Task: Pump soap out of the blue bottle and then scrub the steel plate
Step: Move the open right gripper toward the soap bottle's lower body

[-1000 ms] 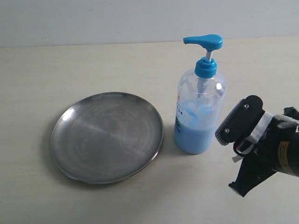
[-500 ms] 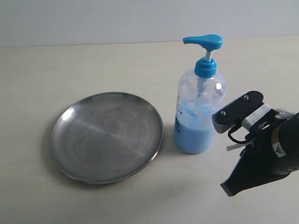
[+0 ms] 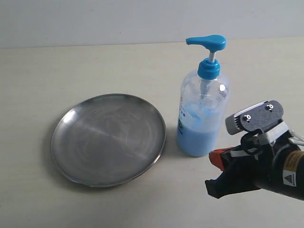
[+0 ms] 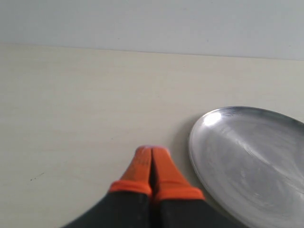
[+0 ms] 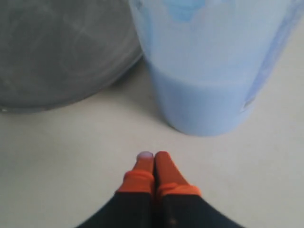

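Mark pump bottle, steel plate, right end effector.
Clear plastic blue-pump bottle (image 3: 197, 140), exterior view, lower body.
Round shiny steel plate (image 3: 108, 138), exterior view, bare centre.
Right end effector (image 5: 153, 157), right wrist view, between fingertips.

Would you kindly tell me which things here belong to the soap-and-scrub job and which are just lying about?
For the job: blue bottle, soap inside it, steel plate, right tool, left tool.
Not part of it: table, back wall.

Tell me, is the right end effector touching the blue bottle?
Apart. The right wrist view shows bare table between the shut right end effector and the blue bottle.
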Robot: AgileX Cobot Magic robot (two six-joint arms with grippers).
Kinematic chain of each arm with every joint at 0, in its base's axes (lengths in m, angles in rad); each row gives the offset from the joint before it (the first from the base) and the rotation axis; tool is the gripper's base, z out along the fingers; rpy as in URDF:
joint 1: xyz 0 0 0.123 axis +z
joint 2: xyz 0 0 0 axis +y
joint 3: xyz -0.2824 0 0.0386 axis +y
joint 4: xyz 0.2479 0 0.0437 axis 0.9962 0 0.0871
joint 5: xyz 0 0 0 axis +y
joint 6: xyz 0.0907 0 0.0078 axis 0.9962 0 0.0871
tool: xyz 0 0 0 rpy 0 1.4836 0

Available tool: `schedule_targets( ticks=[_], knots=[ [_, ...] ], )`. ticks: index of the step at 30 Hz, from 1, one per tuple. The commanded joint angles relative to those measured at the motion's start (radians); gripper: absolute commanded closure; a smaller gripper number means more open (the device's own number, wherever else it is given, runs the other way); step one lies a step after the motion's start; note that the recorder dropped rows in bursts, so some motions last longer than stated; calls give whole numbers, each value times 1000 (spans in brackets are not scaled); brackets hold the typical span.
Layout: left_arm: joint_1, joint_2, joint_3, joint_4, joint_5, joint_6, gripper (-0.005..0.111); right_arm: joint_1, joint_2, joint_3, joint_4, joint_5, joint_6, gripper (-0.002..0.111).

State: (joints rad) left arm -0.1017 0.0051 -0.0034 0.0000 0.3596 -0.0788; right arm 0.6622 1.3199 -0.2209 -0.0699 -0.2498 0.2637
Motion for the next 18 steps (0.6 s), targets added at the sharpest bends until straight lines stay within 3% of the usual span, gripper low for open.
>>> schedule_targets(
  ticks=[1, 9, 18],
  knots=[
    [-5, -5, 3, 0, -7, -4, 107, 0, -6, 78, 194, -233, -158, 108],
    [-5, -5, 3, 0, -7, -4, 107, 0, -6, 167, 230, -532, -227, 108],
    [-5, -5, 3, 0, -7, -4, 107, 0, 21, 175, 287, -612, -264, 105]
  ],
)
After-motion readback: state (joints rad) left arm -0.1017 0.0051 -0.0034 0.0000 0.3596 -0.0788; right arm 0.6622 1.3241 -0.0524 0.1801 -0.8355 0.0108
